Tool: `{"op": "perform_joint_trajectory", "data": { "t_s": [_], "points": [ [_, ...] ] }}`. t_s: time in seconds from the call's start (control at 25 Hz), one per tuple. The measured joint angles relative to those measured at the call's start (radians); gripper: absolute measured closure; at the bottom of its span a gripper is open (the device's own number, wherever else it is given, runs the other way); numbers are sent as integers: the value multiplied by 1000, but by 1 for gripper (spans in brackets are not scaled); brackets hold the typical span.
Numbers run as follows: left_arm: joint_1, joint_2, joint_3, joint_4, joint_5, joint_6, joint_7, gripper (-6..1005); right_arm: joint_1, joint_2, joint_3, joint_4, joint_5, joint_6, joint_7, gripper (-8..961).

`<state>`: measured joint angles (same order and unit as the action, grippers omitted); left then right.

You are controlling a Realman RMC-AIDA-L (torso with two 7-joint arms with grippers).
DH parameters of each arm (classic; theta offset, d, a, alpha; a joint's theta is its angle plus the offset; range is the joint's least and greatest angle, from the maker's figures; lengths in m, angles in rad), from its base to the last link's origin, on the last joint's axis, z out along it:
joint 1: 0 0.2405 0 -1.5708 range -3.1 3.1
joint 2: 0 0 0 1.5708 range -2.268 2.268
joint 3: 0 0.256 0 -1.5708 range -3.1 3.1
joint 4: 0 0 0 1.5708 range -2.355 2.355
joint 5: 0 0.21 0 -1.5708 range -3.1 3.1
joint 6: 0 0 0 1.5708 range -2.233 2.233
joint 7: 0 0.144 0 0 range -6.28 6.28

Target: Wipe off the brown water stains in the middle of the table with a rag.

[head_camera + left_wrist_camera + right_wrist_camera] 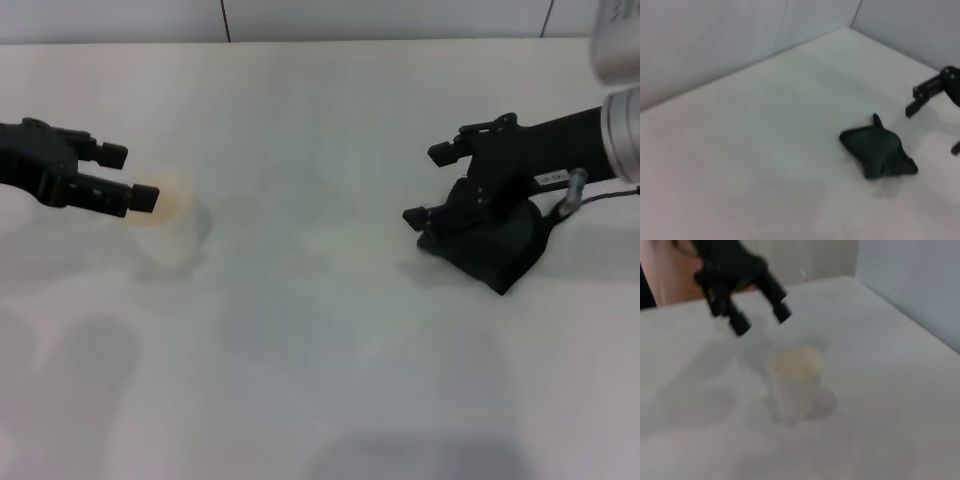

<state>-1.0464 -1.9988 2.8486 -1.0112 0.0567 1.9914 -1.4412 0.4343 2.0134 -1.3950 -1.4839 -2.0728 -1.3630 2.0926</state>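
The rag (503, 248) is a dark crumpled cloth lying on the right part of the white table (320, 330). It also shows in the left wrist view as the rag (879, 151), flat on the tabletop. My right gripper (427, 184) hovers open at the rag's left edge with nothing between its fingers. In the left wrist view the right gripper (932, 130) stands a little apart from the cloth. My left gripper (130, 175) is open at the far left, empty. The brown water stains do not show in any view.
A white paper cup (172, 235) with a faint orange tint inside stands just beside the left gripper's fingertips. The right wrist view shows the cup (795, 375) upright below the left gripper (761, 320). A wall runs along the table's far edge.
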Motion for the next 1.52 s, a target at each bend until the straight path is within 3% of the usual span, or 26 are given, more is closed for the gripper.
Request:
{"op": "perform_joint_trajectory", "data": {
  "t_s": [0.16,0.28,0.52,0.64,0.84,0.96,1.2,1.52],
  "points": [
    [-5,-7,0,1,38,19,-1,118,36,-1,75,117,80,-13,-52,93],
    [-3,-25,0,10,32,24,2,118,48,-1,117,195,138,-19,-114,94],
    [19,-35,-1,101,-54,34,-4,118,36,-2,146,236,191,-20,-189,94],
    [57,-22,-2,183,-120,36,-16,118,38,-3,156,256,190,-15,-193,94],
    [151,32,-2,342,-196,35,-51,119,45,-6,168,288,186,-7,-211,94],
    [218,48,-1,370,-258,33,-79,119,51,-5,169,306,179,0,-221,94],
    [311,39,-2,371,-346,18,-84,119,66,0,160,363,179,11,-240,94],
    [356,17,-2,377,-338,13,1,119,65,-2,140,428,54,91,-260,93]
  ]
}}
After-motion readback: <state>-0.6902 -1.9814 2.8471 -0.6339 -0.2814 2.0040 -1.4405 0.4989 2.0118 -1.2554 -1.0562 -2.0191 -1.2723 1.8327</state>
